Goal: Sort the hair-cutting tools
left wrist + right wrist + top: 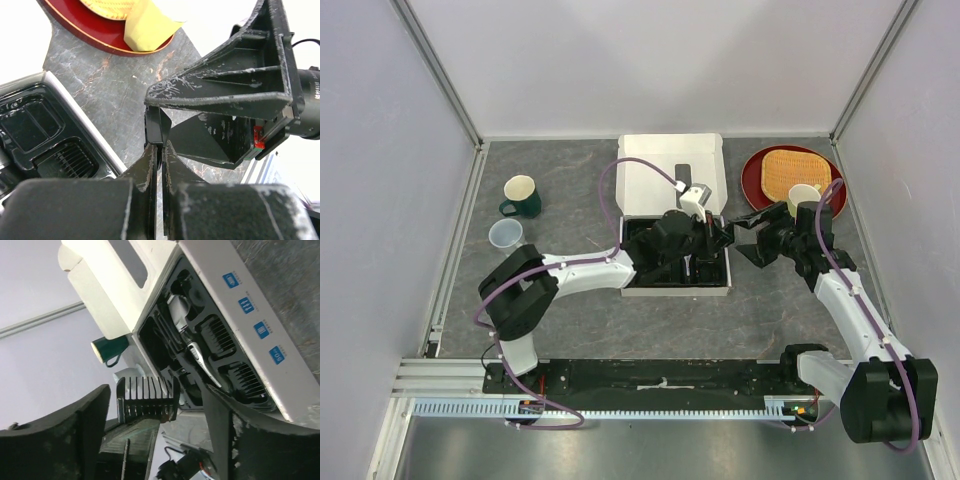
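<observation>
My left gripper [723, 238] is shut on a black comb guard [147, 400] and holds it up, teeth pointing away from the gripper, just right of the box's black tray [638, 278]. In the left wrist view the guard shows as a thin black piece [154, 127] at the tips of the left gripper [161, 146]. My right gripper [155, 390] is open, one finger on each side of that guard, not touching it; in the top view it [740, 240] faces the left gripper. The tray holds more comb guards [217, 335] and the clipper with a silver head [202, 362].
The white box lid [672, 165] lies open behind the tray. A green mug [521, 196] and a clear cup [506, 234] stand at the left. A red plate [760, 172] with a yellow woven basket and a yellow cup [804, 197] is at the back right.
</observation>
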You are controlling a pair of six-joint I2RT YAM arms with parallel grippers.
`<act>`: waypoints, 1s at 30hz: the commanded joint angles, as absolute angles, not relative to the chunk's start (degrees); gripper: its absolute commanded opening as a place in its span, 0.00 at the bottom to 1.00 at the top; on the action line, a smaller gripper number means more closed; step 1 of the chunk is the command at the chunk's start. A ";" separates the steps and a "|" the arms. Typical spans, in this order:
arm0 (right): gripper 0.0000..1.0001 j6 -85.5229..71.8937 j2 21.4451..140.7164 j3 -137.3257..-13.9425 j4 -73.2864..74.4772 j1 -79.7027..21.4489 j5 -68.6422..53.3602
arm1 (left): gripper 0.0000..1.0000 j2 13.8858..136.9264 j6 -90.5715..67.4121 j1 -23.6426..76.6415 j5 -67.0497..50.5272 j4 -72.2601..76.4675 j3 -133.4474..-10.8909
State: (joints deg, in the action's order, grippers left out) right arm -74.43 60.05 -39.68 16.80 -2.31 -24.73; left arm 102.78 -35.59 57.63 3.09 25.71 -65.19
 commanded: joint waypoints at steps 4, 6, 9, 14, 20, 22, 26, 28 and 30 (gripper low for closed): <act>0.98 -63.82 60.21 -43.50 20.04 -2.37 -18.11 | 0.02 103.01 -33.83 53.63 -2.26 18.46 -68.91; 0.98 -62.15 59.85 -43.07 19.95 -2.37 -17.14 | 0.02 102.83 -34.10 52.04 -6.84 17.32 -68.56; 0.98 -60.74 59.68 -42.19 19.95 -2.46 -17.22 | 0.02 103.01 -35.33 48.44 -13.16 14.69 -69.51; 0.98 -58.80 60.20 -39.12 19.95 -2.37 -18.72 | 0.02 107.12 -35.95 42.90 -22.58 4.85 -75.92; 0.98 -56.87 61.26 -36.04 20.39 -2.37 -20.12 | 0.02 112.93 -32.78 41.75 -24.25 -5.87 -85.15; 0.98 -56.43 61.00 -35.34 20.65 -2.37 -20.13 | 0.02 114.96 -33.13 41.40 -25.22 -6.59 -86.65; 0.98 -56.16 59.77 -34.28 21.53 -2.29 -17.85 | 0.02 117.77 -34.89 40.96 -27.25 -7.91 -89.20; 0.98 -56.25 59.24 -33.58 21.80 -2.37 -17.40 | 0.02 119.26 -35.68 40.96 -27.16 -8.35 -90.26; 0.98 -56.16 59.15 -33.14 21.97 -2.37 -17.31 | 0.02 120.32 -35.77 40.87 -27.16 -8.44 -90.79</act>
State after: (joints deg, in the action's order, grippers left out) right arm -57.21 60.49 -34.02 21.85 -2.31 -18.94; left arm 118.30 -35.16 41.34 -24.62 -6.59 -87.48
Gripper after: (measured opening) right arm 0.979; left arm 0.044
